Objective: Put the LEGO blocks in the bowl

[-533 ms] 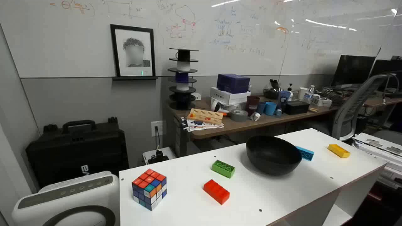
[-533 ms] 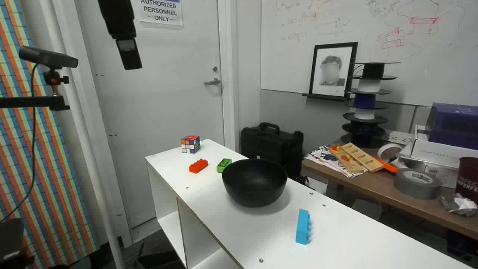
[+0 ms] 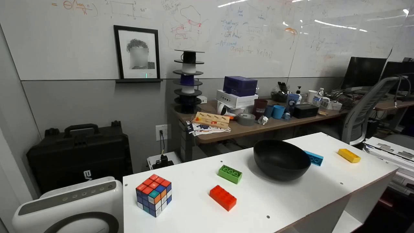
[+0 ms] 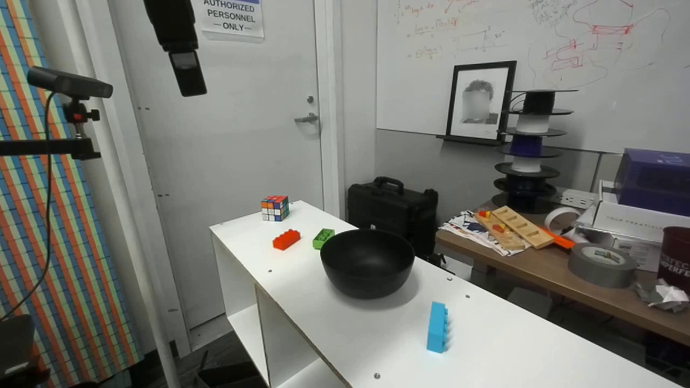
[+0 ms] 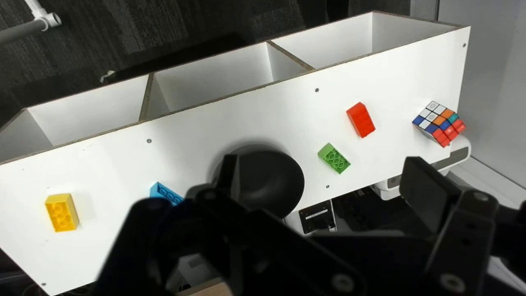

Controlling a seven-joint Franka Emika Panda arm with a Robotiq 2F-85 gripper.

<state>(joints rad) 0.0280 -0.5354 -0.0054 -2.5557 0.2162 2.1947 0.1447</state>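
Outside the bowl [image 5: 271, 176] lie the blocks [image 5: 361, 120]; all four.

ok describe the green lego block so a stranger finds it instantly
On the white shelf unit, find the black bowl. From there toward the Rubik's cube, the green LEGO block comes first. Its hollow underside shows; the neighbouring red LEGO block shows studs.

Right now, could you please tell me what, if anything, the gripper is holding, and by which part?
Nothing is held: in the wrist view the gripper is open, its jaws wide apart.
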